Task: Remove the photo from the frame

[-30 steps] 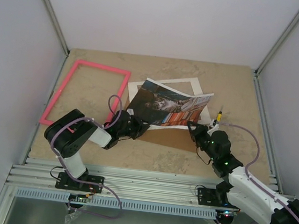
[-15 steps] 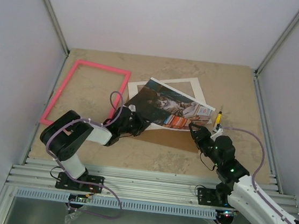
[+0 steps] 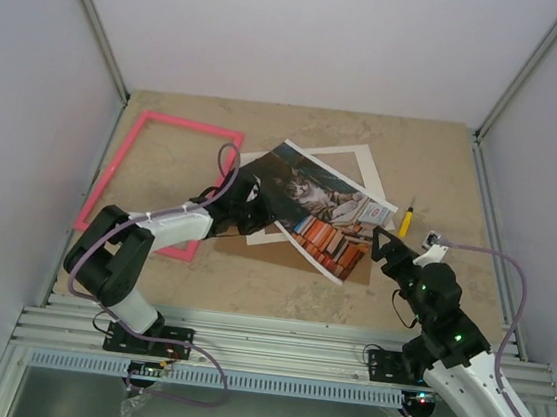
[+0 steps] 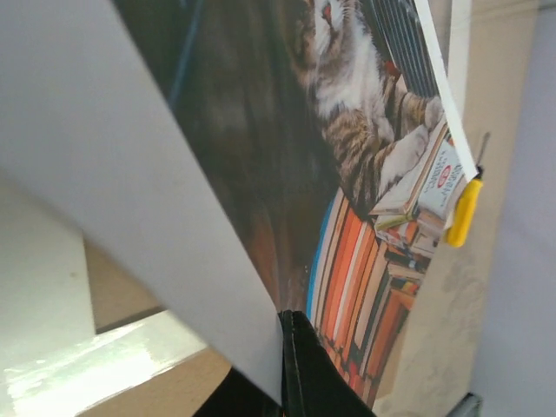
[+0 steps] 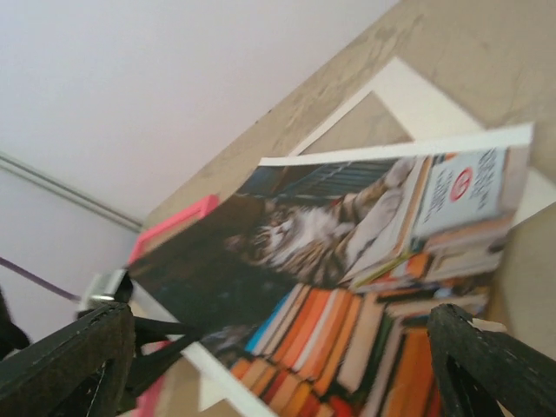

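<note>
- Pink frame (image 3: 192,124) lay flat at the far left of the table (image 3: 444,167). It was an empty rectangle with bare tabletop showing through it, and the left arm crossed its near right corner.
- Just right of it, the left gripper (image 3: 245,207) was clamped on the near left edge of the photo (image 3: 324,209). The left wrist view showed the paper's edge pinched against a dark finger (image 4: 300,369).
- The photo, a cat among orange books, sat close beside the pink frame, outside its opening, and was still being moved. Its held end was raised, and its right end seemed to rest on what lay below.
- Under it were a white mat (image 3: 365,158) and a brown fibreboard backing (image 3: 254,248), both partly covered.
- To finish well, I would judge that the left arm should hold its edge pinch and travel slowly and low. A sheet held by one edge can sag, fold or drag the mat along.
- A bare patch of table would suit for laying it down, with the free end landing first and the pinch released last.
- A yellow screwdriver (image 3: 407,221) lay right of the photo, near its far right corner and worth avoiding.
- Furthest right, the right gripper (image 3: 383,249) stood wide open and held nothing, just off the photo's right edge. It was best left out of the sheet's path.
</note>
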`<state>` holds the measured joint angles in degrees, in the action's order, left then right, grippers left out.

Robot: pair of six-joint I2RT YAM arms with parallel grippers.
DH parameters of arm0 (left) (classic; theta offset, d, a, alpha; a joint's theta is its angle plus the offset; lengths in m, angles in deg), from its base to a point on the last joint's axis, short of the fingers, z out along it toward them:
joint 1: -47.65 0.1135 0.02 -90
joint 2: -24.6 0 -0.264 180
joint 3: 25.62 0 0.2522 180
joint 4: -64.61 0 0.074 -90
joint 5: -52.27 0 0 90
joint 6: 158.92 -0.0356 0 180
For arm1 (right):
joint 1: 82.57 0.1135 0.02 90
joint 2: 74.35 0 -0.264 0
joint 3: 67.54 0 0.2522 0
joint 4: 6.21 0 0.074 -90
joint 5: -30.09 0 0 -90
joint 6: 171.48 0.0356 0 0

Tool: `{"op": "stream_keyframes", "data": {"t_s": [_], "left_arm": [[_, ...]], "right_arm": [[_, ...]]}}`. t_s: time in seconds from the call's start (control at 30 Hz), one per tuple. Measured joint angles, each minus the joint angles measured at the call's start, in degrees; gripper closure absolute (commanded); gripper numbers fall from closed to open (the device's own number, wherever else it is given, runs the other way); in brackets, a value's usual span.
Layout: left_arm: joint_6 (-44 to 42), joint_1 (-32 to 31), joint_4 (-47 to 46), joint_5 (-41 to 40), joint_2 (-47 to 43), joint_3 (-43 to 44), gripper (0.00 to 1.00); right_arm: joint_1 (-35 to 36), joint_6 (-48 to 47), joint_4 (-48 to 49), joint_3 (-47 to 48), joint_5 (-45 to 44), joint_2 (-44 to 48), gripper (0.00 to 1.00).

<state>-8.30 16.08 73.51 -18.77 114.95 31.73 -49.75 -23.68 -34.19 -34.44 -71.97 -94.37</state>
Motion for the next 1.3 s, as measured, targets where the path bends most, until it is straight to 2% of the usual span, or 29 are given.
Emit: {"op": "stream_keyframes", "data": {"t_s": [0.2,0.37,0.53,0.7,0.83,1.07,1.3], "left_arm": [[-15.0,0.5,21.0,-2.7,0.7,11.2,1.00],[-26.3,0.5,33.5,-4.2,2.2,17.5,1.00],[-34.2,0.5,42.1,-4.5,2.6,19.5,1.00],[-39.5,0.5,48.4,-8.4,4.3,22.7,1.00],[-42.1,0.5,51.7,-14.9,10.0,28.2,1.00],[-45.6,0.6,54.8,-25.6,19.8,35.9,1.00],[-49.5,0.6,56.5,-30.6,24.4,41.6,0.97]], "right_arm": [[0.0,-8.3,-0.7,-0.9,-3.5,2.3,0.07],[0.0,-13.5,0.6,-3.8,-4.2,4.7,0.07],[0.0,-17.0,1.0,-5.5,-4.5,7.7,0.07],[0.0,-18.9,2.6,-5.7,-3.5,9.0,0.07],[0.0,-19.7,3.2,-5.9,-2.3,8.5,0.07],[0.0,-20.4,3.3,-5.9,-1.4,8.2,0.07],[0.0,-20.6,3.5,-5.9,-1.4,8.0,0.07]]}}
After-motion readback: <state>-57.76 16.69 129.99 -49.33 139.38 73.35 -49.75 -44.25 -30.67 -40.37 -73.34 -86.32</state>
